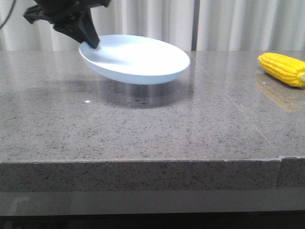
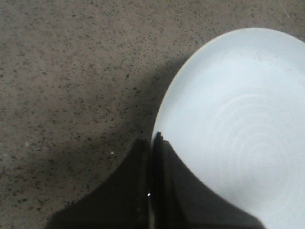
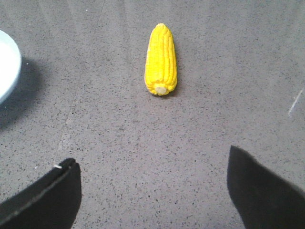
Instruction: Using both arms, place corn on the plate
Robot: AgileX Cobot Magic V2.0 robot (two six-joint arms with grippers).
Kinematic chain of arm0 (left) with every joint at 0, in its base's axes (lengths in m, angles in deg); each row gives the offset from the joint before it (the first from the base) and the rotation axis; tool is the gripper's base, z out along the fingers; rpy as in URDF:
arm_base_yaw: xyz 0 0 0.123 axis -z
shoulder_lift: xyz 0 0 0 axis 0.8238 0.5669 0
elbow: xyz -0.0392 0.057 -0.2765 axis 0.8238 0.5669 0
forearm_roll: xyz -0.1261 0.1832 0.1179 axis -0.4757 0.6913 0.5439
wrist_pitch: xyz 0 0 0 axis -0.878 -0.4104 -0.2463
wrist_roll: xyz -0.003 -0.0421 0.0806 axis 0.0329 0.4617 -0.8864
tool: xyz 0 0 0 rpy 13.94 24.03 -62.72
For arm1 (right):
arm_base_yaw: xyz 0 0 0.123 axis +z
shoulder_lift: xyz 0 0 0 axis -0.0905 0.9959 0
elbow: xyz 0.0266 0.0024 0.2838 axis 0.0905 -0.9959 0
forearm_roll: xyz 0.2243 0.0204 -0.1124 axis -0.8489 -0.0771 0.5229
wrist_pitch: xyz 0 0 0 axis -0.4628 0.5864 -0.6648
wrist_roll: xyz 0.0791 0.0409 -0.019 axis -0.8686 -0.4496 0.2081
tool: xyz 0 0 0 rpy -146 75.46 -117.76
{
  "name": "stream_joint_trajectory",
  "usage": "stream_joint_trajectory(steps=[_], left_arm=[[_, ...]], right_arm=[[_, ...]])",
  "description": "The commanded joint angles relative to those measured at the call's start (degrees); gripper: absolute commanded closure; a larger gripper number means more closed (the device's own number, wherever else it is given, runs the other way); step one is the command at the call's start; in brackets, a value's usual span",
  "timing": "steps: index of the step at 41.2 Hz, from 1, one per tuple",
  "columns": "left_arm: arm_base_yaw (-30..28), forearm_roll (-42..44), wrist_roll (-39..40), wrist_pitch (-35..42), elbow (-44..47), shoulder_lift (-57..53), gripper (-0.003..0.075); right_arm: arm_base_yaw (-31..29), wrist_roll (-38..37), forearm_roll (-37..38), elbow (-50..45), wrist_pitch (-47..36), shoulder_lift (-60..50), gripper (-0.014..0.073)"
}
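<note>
The pale blue-white plate (image 1: 138, 59) hangs tilted above the table, casting a shadow below it. My left gripper (image 1: 89, 42) is shut on the plate's left rim; in the left wrist view the dark fingers (image 2: 164, 157) pinch the edge of the plate (image 2: 238, 129). The yellow corn (image 1: 282, 68) lies on the table at the far right, partly cut off by the frame edge. In the right wrist view the corn (image 3: 160, 59) lies ahead of my right gripper (image 3: 152, 164), stub end toward it. That gripper is open and holds nothing.
The speckled grey stone table (image 1: 143, 129) has a seam running back on the right and a front edge near the camera. White curtains (image 1: 228, 24) hang behind. A slice of the plate (image 3: 7, 67) shows at the edge of the right wrist view.
</note>
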Motion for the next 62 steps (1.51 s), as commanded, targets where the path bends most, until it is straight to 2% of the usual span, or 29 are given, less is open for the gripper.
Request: stream_joint_trajectory(steps=[1, 13, 16, 23, 26, 29, 38, 44, 52, 62], left_arm=[[1.2, -2.9, 0.0, 3.6, -1.7, -1.4, 0.074], [1.1, -4.1, 0.0, 4.2, -1.7, 1.5, 0.0727], [1.1, -4.0, 0.0, 4.2, -1.7, 1.5, 0.0661], [1.1, -3.9, 0.0, 3.9, -1.7, 1.5, 0.0424], [1.1, -3.7, 0.0, 3.3, -1.7, 1.5, 0.0351], [1.1, -1.9, 0.0, 2.9, -1.7, 0.8, 0.0318], [2.8, 4.3, 0.0, -1.8, -1.7, -5.9, 0.0321], [8.3, 12.8, 0.3, -5.8, -1.7, -12.0, 0.0321], [16.0, 24.4, 9.7, -9.4, -1.2, -19.8, 0.0321], [18.1, 25.3, 12.6, -6.3, 7.6, -31.7, 0.0321]], right_arm=[[0.1, 0.6, 0.5, 2.0, -3.9, 0.6, -0.0053], [0.1, 0.6, 0.5, 2.0, -3.9, 0.6, -0.0053], [0.1, 0.6, 0.5, 2.0, -3.9, 0.6, -0.0053], [0.1, 0.6, 0.5, 2.0, -3.9, 0.6, -0.0053], [0.1, 0.6, 0.5, 2.0, -3.9, 0.6, -0.0053], [0.1, 0.6, 0.5, 2.0, -3.9, 0.6, -0.0053], [0.1, 0.6, 0.5, 2.0, -3.9, 0.6, -0.0053], [0.1, 0.6, 0.5, 2.0, -3.9, 0.6, -0.0053], [0.1, 0.6, 0.5, 2.0, -3.9, 0.6, -0.0053], [0.1, 0.6, 0.5, 2.0, -3.9, 0.6, -0.0053]])
